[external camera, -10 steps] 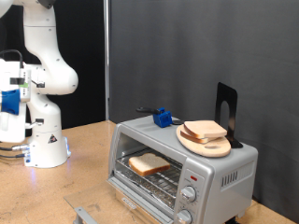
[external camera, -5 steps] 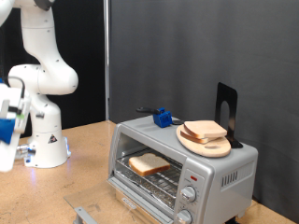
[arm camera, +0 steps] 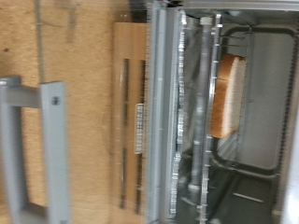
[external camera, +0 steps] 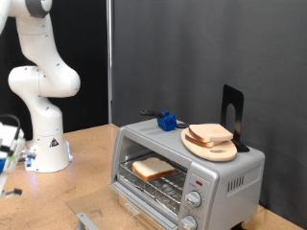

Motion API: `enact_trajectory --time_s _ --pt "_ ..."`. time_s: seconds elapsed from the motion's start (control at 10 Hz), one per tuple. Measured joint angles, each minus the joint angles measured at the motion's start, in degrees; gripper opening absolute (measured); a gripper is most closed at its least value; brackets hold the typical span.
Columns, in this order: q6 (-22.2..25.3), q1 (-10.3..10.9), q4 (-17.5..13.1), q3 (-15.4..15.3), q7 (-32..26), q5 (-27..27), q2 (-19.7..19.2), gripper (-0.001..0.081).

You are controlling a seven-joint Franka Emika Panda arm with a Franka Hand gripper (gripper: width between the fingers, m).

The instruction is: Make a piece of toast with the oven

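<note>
The silver-grey oven stands on the wooden table at the exterior view's right, with its glass door folded down open. The piece of toast lies on the wire rack inside. In the wrist view the toast shows on the rack behind the open door and its handle. My gripper is blurred and partly cut off at the exterior view's left edge, low over the table and far from the oven. No fingers show in the wrist view.
On top of the oven a round wooden plate holds two more bread slices. A blue object and a black stand are beside it. The arm's white base stands at the left. A dark wall is behind.
My gripper has moved down and towards the exterior view's left edge, away from the oven. The toast and the open door have not moved.
</note>
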State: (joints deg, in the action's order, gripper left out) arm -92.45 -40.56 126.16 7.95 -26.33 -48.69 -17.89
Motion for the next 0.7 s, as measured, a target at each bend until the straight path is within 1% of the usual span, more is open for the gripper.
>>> enact_trajectory --time_s 0.3,0.4,0.5,0.7 --pt "-1.9 -0.1 -3.8 0.2 -2.2 0.1 -6.3 0.0808" --pt "-2.2 0.0 -4.4 -0.3 -3.2 -0.1 -7.9 0.0808" --pt "-2.3 0.2 -4.4 -1.2 -3.7 -0.2 -9.1 0.0808" --pt "-3.1 1.6 -3.6 -3.4 -3.8 -0.2 -10.6 0.0808"
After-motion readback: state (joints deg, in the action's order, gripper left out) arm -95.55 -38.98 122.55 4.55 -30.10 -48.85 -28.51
